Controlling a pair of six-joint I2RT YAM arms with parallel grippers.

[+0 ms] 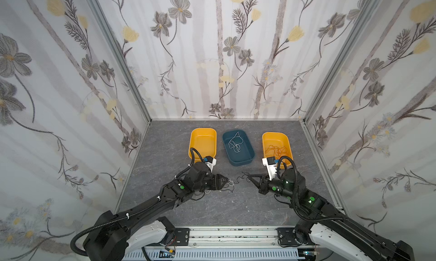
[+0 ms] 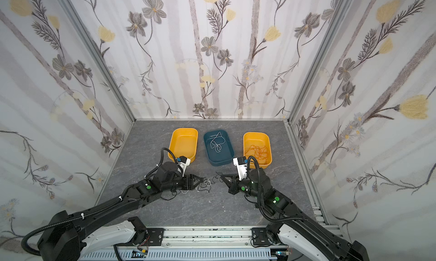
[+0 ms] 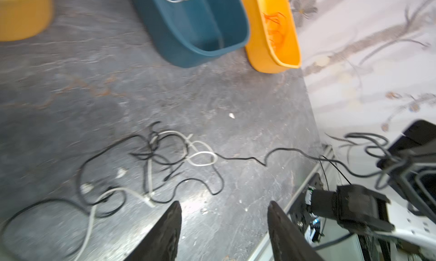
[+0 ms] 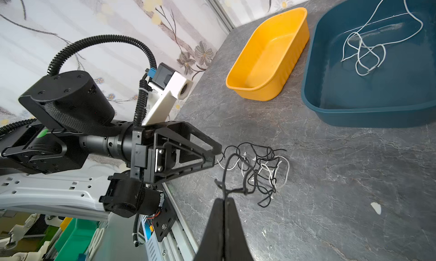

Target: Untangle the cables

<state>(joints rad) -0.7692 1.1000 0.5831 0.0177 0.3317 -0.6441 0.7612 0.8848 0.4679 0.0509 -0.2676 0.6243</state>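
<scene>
Cables lie in floppy loops; left tool apart, right tool pinching black cable.

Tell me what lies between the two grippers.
A tangle of black and white cables, clear in both top views; a black strand reaches the right gripper.

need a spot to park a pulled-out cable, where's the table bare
Bare table runs from the cable tangle back to the front rail, and lies left of the empty yellow bin. Crowded: the middle, where the tangle lies between the left tool and right tool, and the gaps beside the blue bin.
</scene>
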